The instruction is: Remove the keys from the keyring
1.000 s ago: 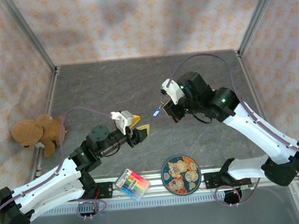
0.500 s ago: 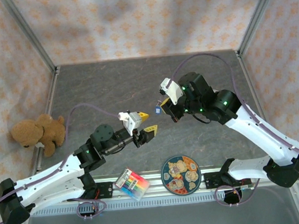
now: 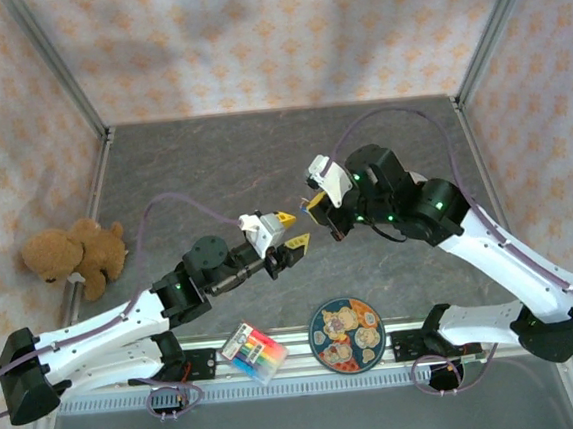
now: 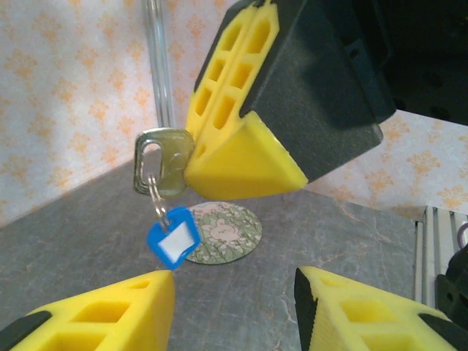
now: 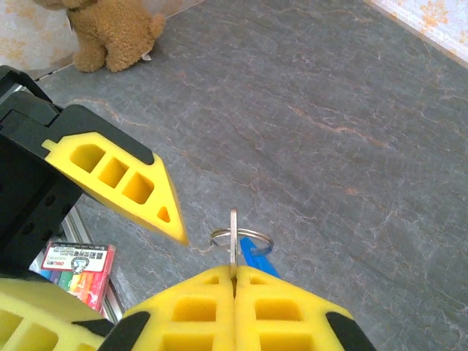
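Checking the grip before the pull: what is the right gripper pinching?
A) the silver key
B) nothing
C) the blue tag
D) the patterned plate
A: the right gripper is shut on the key, with the blue tag hanging free below it.

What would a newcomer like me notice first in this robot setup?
Above the middle of the grey table, the right jaws are shut on a small silvery key, and a bright blue keyring tag dangles below it on a thin ring. The left jaws stand open close beside it, holding nothing. A brown teddy bear sits by the left wall.
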